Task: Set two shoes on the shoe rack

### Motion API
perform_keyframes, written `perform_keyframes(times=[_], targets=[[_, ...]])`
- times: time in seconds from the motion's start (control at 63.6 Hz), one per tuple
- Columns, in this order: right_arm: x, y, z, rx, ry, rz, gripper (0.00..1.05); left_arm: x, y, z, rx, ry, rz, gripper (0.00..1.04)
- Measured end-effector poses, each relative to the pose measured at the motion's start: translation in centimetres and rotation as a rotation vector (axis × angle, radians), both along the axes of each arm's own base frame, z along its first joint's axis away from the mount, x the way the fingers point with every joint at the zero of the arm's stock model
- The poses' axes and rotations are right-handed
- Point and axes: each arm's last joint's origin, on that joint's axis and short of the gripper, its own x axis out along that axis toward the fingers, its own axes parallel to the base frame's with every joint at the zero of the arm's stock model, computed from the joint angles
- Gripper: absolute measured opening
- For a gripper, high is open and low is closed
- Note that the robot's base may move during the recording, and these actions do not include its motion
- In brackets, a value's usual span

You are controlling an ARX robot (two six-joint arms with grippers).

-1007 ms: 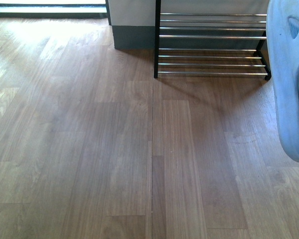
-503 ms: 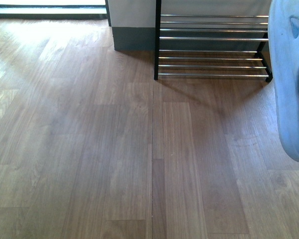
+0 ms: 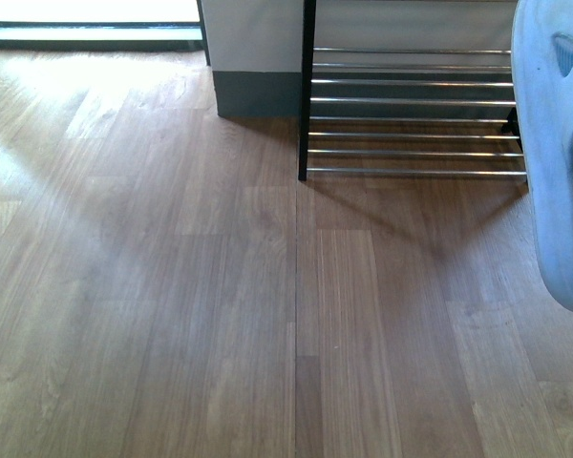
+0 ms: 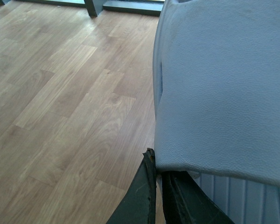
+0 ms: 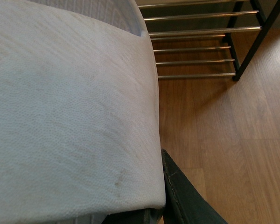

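The shoe rack [image 3: 411, 114], a black frame with chrome bars, stands on the floor at the far right of the front view, and also shows in the right wrist view [image 5: 200, 46]. A pale blue-white slide sandal [image 3: 554, 153] hangs at the right edge of the front view, off the floor. My left gripper [image 4: 159, 169] is shut on the strap of one slide sandal [image 4: 224, 84]. My right gripper [image 5: 151, 205] is shut on the other slide sandal [image 5: 70, 116], a little short of the rack. Neither arm shows in the front view.
A wall corner with a dark grey skirting [image 3: 253, 91] stands just left of the rack. A dark door threshold [image 3: 86, 33] with bright light runs along the far left. Wooden plank floor [image 3: 172, 315] fills the rest.
The rack and wall corner have slid lower and grown larger in the front view, so the view has moved closer to them. The sandal stays at the right edge.
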Motion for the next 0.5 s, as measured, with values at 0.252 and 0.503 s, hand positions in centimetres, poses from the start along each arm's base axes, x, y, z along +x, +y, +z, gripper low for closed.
perform_keyframes(times=[0.252,0.503], targets=[[0.00,0.01,0.00,0.000,0.000,0.000,0.01,0.00,0.00,0.01,0.000,0.000,0.000,0.02],[0.02,0.01,0.03,0.000,-0.001,0.000,0.01,0.01,0.00,-0.01,0.000,0.001,0.000,0.02]])
